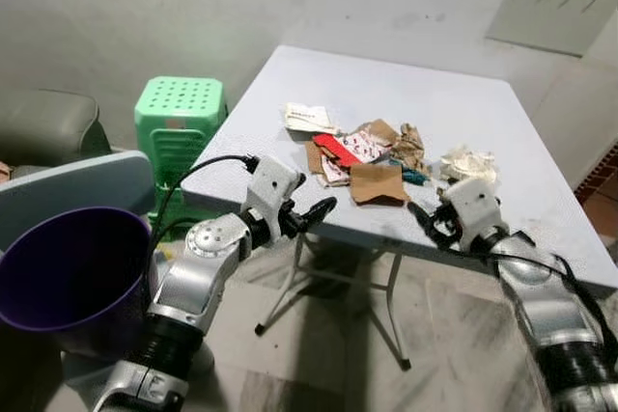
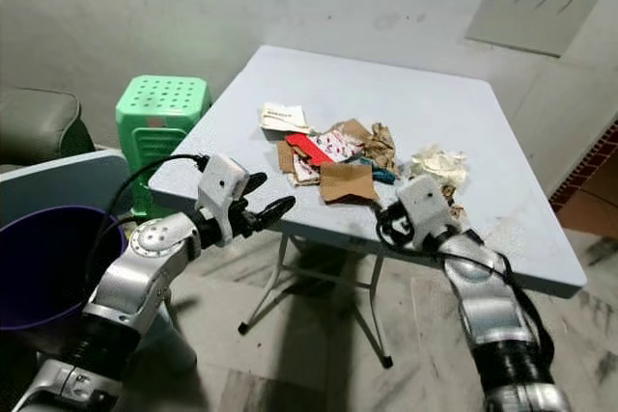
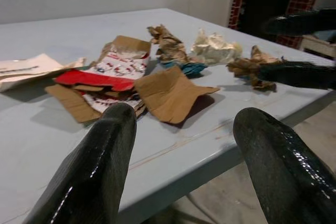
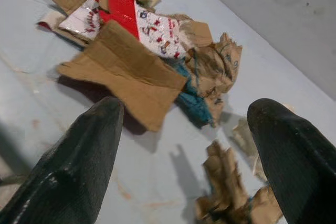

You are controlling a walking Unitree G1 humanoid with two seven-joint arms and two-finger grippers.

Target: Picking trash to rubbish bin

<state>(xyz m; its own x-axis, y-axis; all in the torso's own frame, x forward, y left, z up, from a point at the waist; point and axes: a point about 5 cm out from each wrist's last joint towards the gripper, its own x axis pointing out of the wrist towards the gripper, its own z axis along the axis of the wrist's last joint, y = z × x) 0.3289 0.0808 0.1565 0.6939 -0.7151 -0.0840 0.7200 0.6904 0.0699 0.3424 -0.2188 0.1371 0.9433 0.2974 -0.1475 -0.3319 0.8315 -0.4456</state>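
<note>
Right gripper spread at surface front edge, nearest brown cardboard scrap just beyond (left gripper also spread, farther off).

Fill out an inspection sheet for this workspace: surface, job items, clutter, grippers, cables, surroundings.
Surface: pale folding table, scuffed near the front edge.
Job's things: trash pile of brown cardboard, red-printed wrappers and crumpled paper at the table's middle front; purple bin on a pale blue chair at the robot's left.
Clutter: nothing seen beyond the trash.
Grippers: left gripper open, empty, at the table's front edge; right gripper open, empty, beside the pile.
Cables: black cable looping from the left wrist.
Surroundings: green stool, grey wall.
</note>
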